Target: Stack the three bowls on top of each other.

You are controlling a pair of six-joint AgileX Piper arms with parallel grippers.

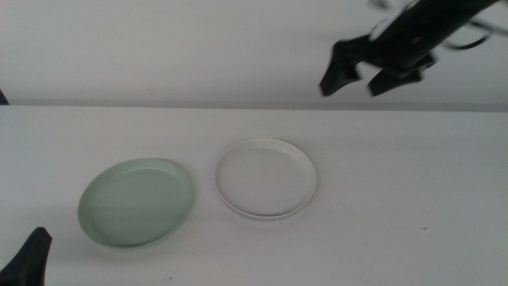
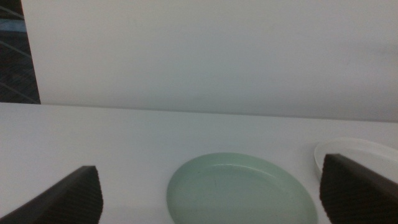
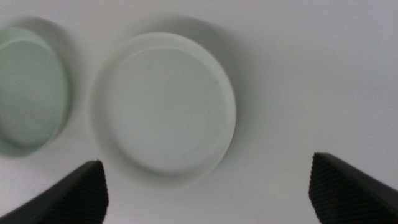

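Note:
A pale mint green bowl (image 1: 136, 202) lies on the white table at the near left. Beside it to the right, and apart from it, lies a white bowl (image 1: 264, 179); a second rim line shows under its near edge. My right gripper (image 1: 355, 82) hangs open and empty, high above the table, behind and right of the white bowl. Its wrist view looks straight down on the white bowl (image 3: 165, 106) and part of the green bowl (image 3: 28, 87). My left gripper (image 2: 211, 199) waits open at the near left corner, facing the green bowl (image 2: 241, 190).
The table (image 1: 397, 183) is plain white, with a pale wall behind its far edge (image 1: 159, 105). A dark panel (image 2: 15, 56) stands at the far left side in the left wrist view.

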